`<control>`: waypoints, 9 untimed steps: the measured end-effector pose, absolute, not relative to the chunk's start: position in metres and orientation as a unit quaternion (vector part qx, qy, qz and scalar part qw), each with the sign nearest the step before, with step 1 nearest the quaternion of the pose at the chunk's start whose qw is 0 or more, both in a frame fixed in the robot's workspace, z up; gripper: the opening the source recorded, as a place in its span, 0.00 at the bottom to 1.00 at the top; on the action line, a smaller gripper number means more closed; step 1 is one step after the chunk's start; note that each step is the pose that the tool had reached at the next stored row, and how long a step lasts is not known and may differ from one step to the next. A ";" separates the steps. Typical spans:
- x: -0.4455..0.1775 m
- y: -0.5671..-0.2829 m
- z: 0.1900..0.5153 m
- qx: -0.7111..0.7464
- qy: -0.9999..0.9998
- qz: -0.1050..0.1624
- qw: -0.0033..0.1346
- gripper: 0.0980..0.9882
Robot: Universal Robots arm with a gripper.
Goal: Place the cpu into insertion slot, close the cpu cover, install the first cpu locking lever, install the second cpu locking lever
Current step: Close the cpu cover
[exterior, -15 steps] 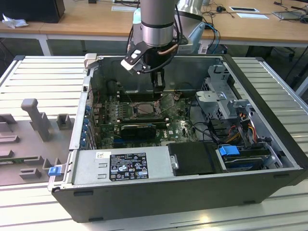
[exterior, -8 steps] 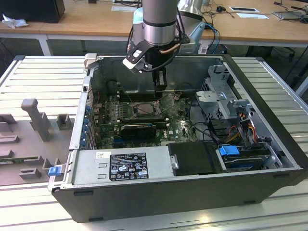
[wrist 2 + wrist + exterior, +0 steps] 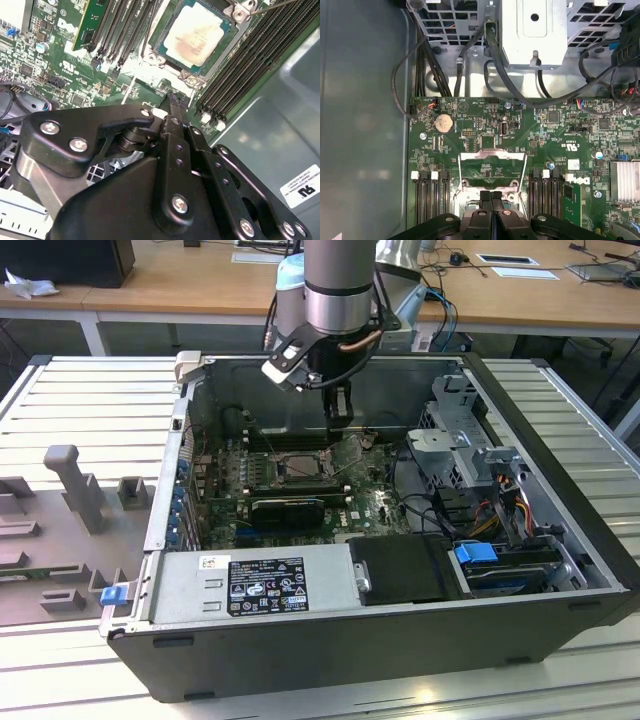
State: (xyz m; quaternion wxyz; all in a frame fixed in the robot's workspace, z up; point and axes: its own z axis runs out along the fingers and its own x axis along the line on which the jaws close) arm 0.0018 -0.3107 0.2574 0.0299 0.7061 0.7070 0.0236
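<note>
My pincer (image 3: 491,196) is pinched shut on nothing, hovering just beside the insertion slot (image 3: 229,49), where the one cpu (image 3: 192,32) already lies seated. The one cpu cover (image 3: 492,156) stands raised, so I judge that closing it and setting both levers remain; I make out two thin lever rods (image 3: 272,5)

From my console I see a ribbed grey metal table (image 3: 90,390) carrying the open computer case (image 3: 400,640), which lies on its side across the middle, and a grey fixture plate (image 3: 40,570) with upright blocks, lying toward the exterior view's left, just beside the case.
</note>
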 end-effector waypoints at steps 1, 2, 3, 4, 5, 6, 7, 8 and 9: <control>0.004 -0.311 0.258 0.706 0.707 0.023 0.030 0.01; 0.006 -0.311 0.258 0.706 0.707 0.023 0.029 0.01; 0.008 -0.311 0.258 0.706 0.707 0.023 0.029 0.01; 0.010 -0.311 0.258 0.706 0.707 0.023 0.029 0.01; 0.011 -0.311 0.258 0.706 0.707 0.023 0.029 0.01; 0.014 -0.311 0.258 0.706 0.707 0.023 0.029 0.01; 0.016 -0.311 0.258 0.706 0.707 0.023 0.029 0.01; 0.017 -0.311 0.258 0.706 0.707 0.023 0.029 0.01; 0.018 -0.311 0.258 0.706 0.707 0.023 0.029 0.01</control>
